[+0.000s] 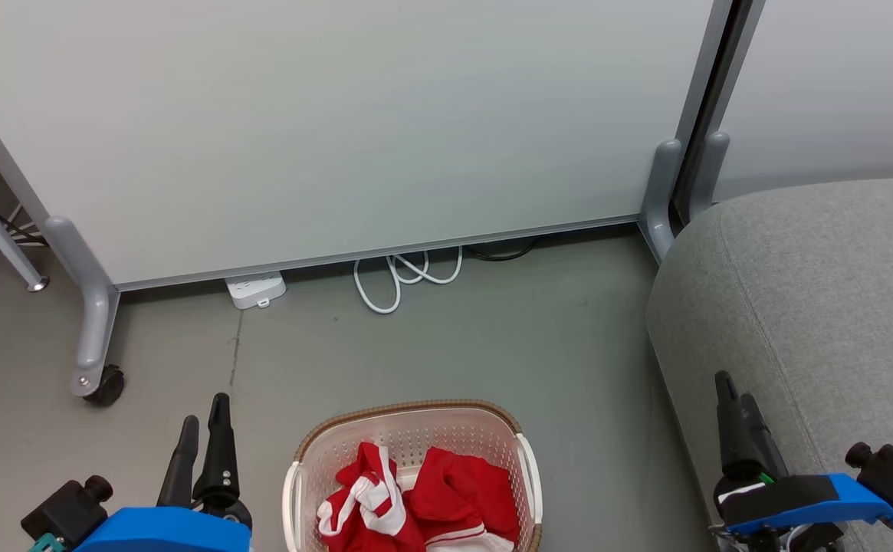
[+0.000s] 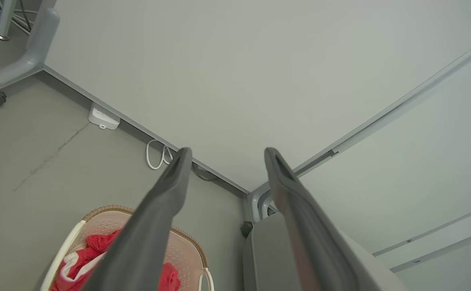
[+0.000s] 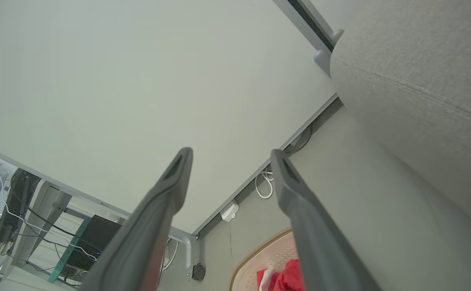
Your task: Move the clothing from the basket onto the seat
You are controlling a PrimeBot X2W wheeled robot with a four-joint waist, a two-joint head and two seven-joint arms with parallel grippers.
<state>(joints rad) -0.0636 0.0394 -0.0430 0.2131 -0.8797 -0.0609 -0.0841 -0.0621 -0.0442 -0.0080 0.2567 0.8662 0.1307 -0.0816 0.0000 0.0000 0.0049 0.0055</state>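
1. Clothing (image 1: 415,502) is not yet in either hand. Judged step: the very start, the reach for the first garment.
2. Left hand (image 1: 205,412): fingers parted wide with nothing between them. It hangs over the floor (image 1: 446,345) just left of the basket (image 1: 408,405), tips aimed toward the partition panel (image 1: 339,130).
3. Right hand (image 1: 736,392): its wrist view shows it parted about as wide, and empty. In the head view it sits in front of the sofa (image 1: 822,291) edge; cannot tell if it touches.
4. The clothing is two red garments with white bands, bunched side by side in the basket and touching. The left one shows more white striping.
5. The basket stands on the floor between the hands, nearer the left. The sofa is to its right, apart, with bare floor between them.
6. A power strip (image 1: 256,290) and a looped white cable (image 1: 404,277) lie at the panel foot, well apart from the basket.
7. Next move, judged:
   - One hand swings over the basket, tips downward, drops into the pile and closes on a bunched fold.
   - The left hand is closer to the basket; the right is closer to the sofa for the drop.
   - The fabric is soft, so the second garment may drag along.
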